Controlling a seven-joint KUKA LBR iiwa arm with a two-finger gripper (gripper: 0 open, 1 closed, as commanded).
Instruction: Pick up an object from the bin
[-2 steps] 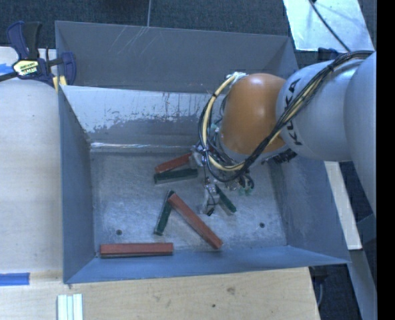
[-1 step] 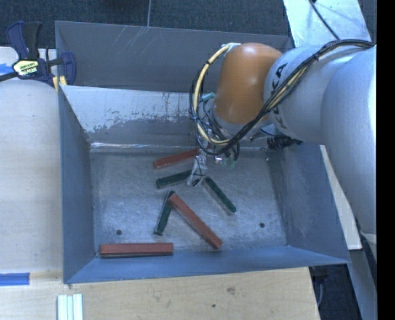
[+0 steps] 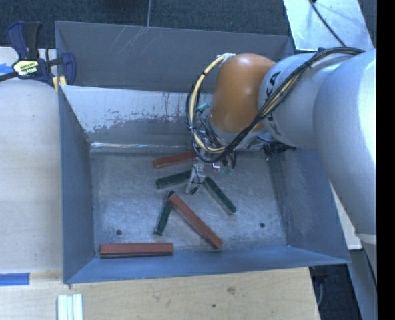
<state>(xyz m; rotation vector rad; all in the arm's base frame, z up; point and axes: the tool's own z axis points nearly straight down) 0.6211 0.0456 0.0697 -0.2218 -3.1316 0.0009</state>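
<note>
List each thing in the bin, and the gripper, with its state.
gripper: low among the sticks.
front red stick: flat along the front wall.
diagonal red stick: flat, front of centre.
back red stick: flat near the back wall.
left green stick: flat, beside the gripper.
right green stick: flat, slanted.
lower green stick: flat, beside the diagonal red stick.

Dark marks on the white arm cannot be read.
</note>
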